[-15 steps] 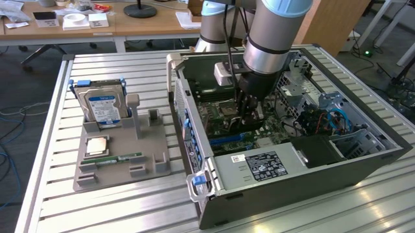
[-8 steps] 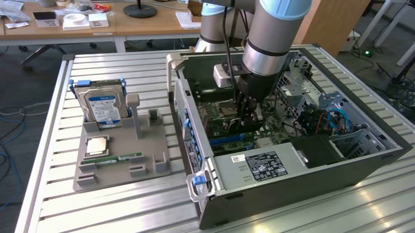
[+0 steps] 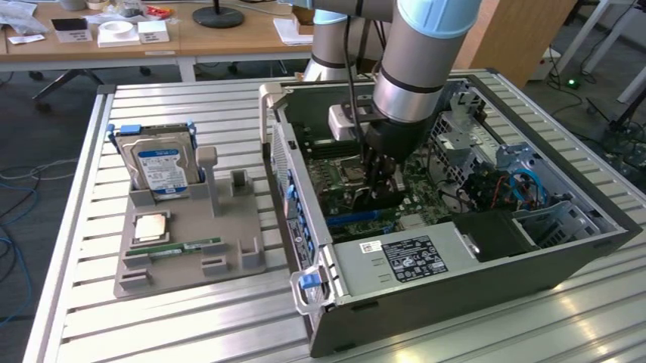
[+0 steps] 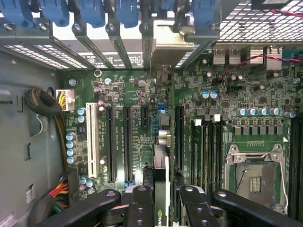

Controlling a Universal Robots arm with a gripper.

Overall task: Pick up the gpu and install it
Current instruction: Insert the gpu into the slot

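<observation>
The tool (image 4: 164, 204) is clamped on the gpu (image 4: 161, 168) near its edge, and this thin card seems light, stiff and fragile.

Logo mark (image 4: 160, 221) on gpu (image 4: 161, 198), lettering unreadable

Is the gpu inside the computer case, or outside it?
Inside: the gripper holds the gpu edge-on over the motherboard. Whether it is seated in a slot, I cannot tell.

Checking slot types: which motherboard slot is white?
The long slot nearest the grey case wall, beside the blue capacitors; the other slots are black.
</observation>
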